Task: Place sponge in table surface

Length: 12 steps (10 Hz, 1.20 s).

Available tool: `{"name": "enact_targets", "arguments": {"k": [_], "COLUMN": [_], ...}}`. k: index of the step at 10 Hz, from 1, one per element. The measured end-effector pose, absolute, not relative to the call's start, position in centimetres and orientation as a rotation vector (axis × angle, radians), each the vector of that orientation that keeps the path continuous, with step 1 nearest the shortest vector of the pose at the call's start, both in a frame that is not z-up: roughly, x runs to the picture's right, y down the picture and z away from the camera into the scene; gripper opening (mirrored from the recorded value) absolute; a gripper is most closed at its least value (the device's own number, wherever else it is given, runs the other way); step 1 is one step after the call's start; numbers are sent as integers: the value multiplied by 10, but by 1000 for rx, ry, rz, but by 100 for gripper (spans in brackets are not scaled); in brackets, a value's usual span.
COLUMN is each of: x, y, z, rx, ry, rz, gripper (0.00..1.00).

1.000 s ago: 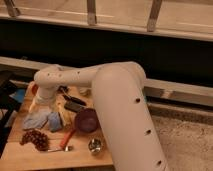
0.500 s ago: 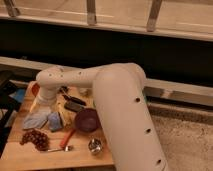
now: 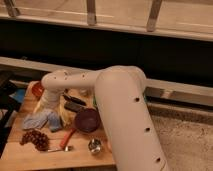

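Note:
A pale yellow sponge (image 3: pixel 63 111) lies on the wooden table (image 3: pixel 60 157), between a blue-grey cloth and a dark red bowl. My white arm (image 3: pixel 120 115) reaches from the right across the table to its left part. My gripper (image 3: pixel 48 106) points down at the end of the arm, just left of the sponge and above the cloth. Its lower part is hidden against the cloth and the arm.
On the table are a blue-grey cloth (image 3: pixel 39 120), a dark red bowl (image 3: pixel 87 120), a brown bunch of grapes (image 3: pixel 35 139), an orange-handled tool (image 3: pixel 66 138), a metal cup (image 3: pixel 94 146), an orange bowl (image 3: pixel 37 90) and black items (image 3: pixel 74 103). A black frame (image 3: pixel 7 100) stands at the left.
The wrist end of my arm has dropped slightly toward the table. The things on the table have not moved.

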<state>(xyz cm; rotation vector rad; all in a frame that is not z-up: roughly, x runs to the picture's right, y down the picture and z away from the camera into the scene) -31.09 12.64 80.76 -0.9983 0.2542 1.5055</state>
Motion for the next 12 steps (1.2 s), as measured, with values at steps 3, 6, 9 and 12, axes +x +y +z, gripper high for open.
{"name": "enact_targets", "arguments": {"k": [3, 6, 9, 12], "x": [-301, -299, -303, -310], "y": [131, 132, 125, 116], "z": [810, 815, 807, 798], "rx": [-989, -1006, -983, -962], "ry": [283, 269, 250, 231], "rz": [1522, 1539, 1530, 1507], "gripper": [74, 74, 74, 74]}}
